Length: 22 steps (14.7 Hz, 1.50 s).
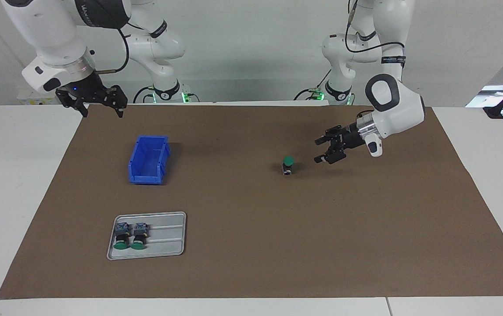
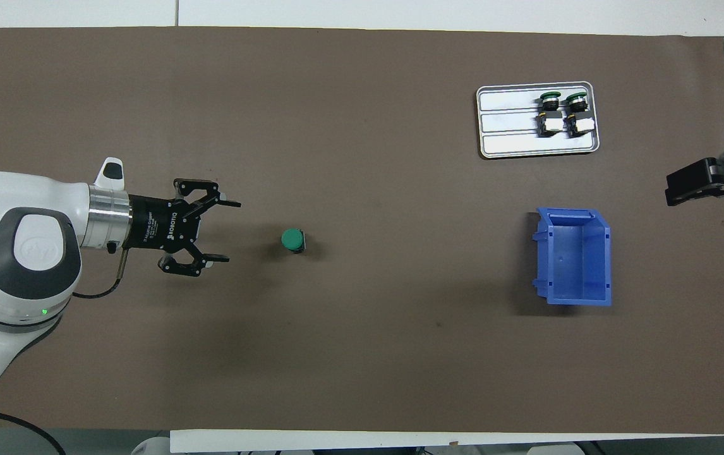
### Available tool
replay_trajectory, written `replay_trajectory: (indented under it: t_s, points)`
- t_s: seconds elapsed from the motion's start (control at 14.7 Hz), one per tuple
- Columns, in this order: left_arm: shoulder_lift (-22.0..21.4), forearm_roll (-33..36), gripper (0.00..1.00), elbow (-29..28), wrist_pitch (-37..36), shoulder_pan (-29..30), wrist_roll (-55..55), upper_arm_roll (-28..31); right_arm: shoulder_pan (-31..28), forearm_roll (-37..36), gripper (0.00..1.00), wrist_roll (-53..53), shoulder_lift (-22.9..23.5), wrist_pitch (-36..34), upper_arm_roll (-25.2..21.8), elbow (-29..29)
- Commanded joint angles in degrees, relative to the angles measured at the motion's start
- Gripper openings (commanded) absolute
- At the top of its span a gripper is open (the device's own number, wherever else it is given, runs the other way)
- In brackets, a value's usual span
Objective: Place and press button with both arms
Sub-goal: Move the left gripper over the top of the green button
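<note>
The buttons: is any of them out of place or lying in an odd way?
One button stands upright alone on the brown mat, away from the tray, beside the left gripper with its jaws open. The two other buttons lie on their sides in the tray. Nothing looks spilled or damaged.

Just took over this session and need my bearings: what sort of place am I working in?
Most likely a robotics lab bench set up for manipulation trials. Two white arms are mounted at a table covered by a brown mat, with only staged parts on it: a blue bin, a metal tray and green-capped buttons.
</note>
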Motion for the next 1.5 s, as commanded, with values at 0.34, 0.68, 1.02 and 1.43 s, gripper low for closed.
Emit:
replay_trajectory:
  t_s: [0.34, 0.68, 1.02, 1.43]
  points:
    - [0.2, 19.6, 1.00, 9.0, -3.8, -1.3, -1.4, -0.7, -0.3, 0.2, 0.99, -0.8, -1.1, 0.7, 0.1, -1.3]
    - [0.2, 33.6, 1.00, 13.0, -3.6, -6.1, 0.6, -0.8, -0.4, 0.2, 0.99, -0.8, -1.1, 0.7, 0.1, -1.3]
    - [0.2, 45.5, 1.00, 13.7, -3.1, -12.6, 5.2, -0.8, -0.4, 0.2, 0.99, -0.8, -1.1, 0.7, 0.1, -1.3]
    - [1.8, 46.2, 0.97, 14.6, -3.7, -14.2, 16.5, -1.0, -0.4, 0.2, 0.99, -0.8, -1.1, 0.7, 0.1, -1.3]
